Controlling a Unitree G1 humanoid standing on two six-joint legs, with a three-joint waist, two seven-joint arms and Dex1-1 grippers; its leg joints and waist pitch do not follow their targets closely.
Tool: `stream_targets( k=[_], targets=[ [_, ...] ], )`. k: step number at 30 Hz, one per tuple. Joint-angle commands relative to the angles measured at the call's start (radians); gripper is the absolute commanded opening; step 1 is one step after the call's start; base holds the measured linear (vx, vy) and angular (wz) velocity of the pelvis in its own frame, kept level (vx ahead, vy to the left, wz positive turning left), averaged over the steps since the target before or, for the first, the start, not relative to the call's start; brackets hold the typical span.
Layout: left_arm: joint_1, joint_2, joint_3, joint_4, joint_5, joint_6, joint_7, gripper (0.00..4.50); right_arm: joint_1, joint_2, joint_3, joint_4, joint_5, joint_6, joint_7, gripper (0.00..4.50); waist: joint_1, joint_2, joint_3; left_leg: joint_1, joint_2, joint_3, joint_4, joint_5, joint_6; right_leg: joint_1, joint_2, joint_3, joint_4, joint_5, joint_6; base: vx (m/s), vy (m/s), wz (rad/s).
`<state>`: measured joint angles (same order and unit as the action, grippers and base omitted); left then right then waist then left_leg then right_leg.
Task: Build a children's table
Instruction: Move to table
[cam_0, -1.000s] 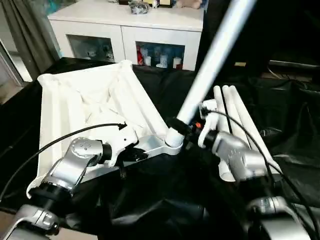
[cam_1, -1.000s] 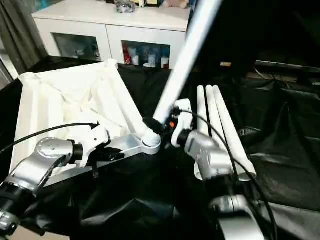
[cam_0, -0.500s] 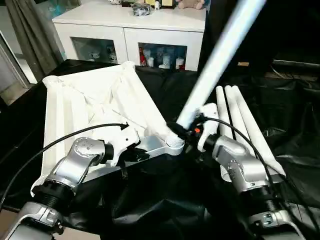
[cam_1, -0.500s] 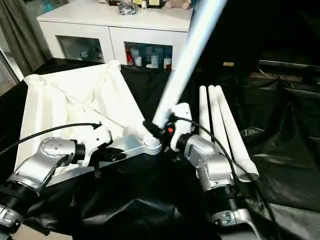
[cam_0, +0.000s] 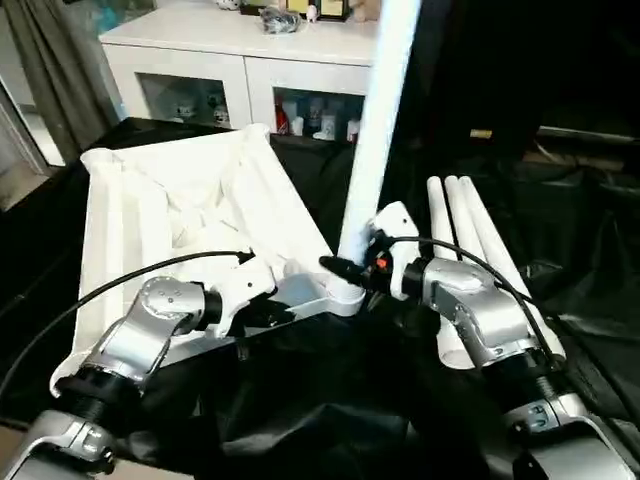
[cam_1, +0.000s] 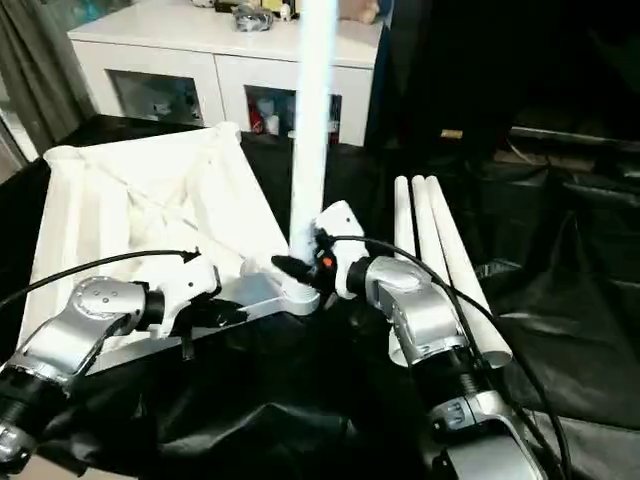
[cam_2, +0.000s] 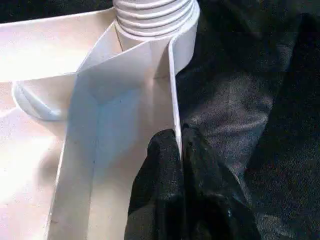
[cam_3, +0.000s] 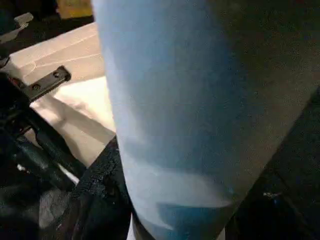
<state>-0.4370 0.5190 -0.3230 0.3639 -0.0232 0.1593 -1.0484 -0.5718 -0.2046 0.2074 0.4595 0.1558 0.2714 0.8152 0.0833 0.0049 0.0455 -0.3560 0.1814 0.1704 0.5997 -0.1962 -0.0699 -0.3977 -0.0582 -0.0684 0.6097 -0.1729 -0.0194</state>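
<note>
The tabletop (cam_0: 170, 190) lies underside up on a black-draped surface (cam_0: 330, 400). The left tool (cam_2: 181, 150) is clenched on the rim near the corner socket (cam_0: 345, 292). The right tool (cam_0: 345, 268) grasps a leg (cam_0: 375, 130) standing upright in that socket. Three spare legs (cam_0: 470, 240) lie side by side beyond the right arm, a white cabinet (cam_0: 250, 60) behind.

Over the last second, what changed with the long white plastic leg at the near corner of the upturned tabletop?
The right gripper, holding the long white plastic leg at its base, swung it from a steep lean towards the robot's right to nearly upright in the corner socket. The left gripper stayed pinched on the rim of the white ribbed tabletop, and the three spare white legs kept lying on the black cloth.
</note>
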Motion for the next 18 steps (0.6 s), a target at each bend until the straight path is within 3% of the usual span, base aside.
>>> stream_targets(
  k=[1, 9, 14, 18],
  targets=[
    [0.01, 0.029, -0.026, -0.044, 0.016, -0.007, -0.053, 0.0, 0.029, -0.016, 0.061, 0.085, -0.035, 0.024, 0.058, 1.91, -0.008, 0.001, -0.031, 0.009, 0.051, -0.024, -0.093, -0.329, -0.004, 0.021, -0.091, 0.058, -0.101, -0.489, -0.117, 0.0, 0.0, 0.0],
    [0.032, 0.096, -0.04, -0.145, -0.015, -0.014, -0.168, 0.0, 0.023, -0.054, 0.099, 0.115, -0.042, -0.051, 0.207, 1.91, -0.015, -0.01, -0.009, 0.013, 0.055, -0.026, -0.103, -0.359, 0.001, 0.017, -0.09, 0.063, -0.097, -0.464, -0.138, 0.0, 0.0, 0.0],
    [0.029, 0.135, -0.028, -0.182, -0.035, 0.005, -0.209, 0.0, 0.014, -0.061, 0.109, 0.145, -0.028, -0.106, 0.318, 1.9, -0.015, -0.017, -0.004, 0.012, 0.057, -0.021, -0.106, -0.305, 0.009, 0.023, -0.088, 0.066, -0.084, -0.331, -0.191, 0.0, 0.0, 0.0],
    [0.029, 0.139, -0.02, -0.194, -0.028, 0.018, -0.19, 0.0, 0.013, -0.058, 0.111, 0.156, -0.032, -0.122, 0.325, 1.9, -0.013, -0.023, 0.002, 0.009, 0.058, -0.02, -0.108, -0.284, 0.016, 0.028, -0.092, 0.067, -0.083, -0.328, -0.201, 0.0, 0.0, 0.0]
  ],
)
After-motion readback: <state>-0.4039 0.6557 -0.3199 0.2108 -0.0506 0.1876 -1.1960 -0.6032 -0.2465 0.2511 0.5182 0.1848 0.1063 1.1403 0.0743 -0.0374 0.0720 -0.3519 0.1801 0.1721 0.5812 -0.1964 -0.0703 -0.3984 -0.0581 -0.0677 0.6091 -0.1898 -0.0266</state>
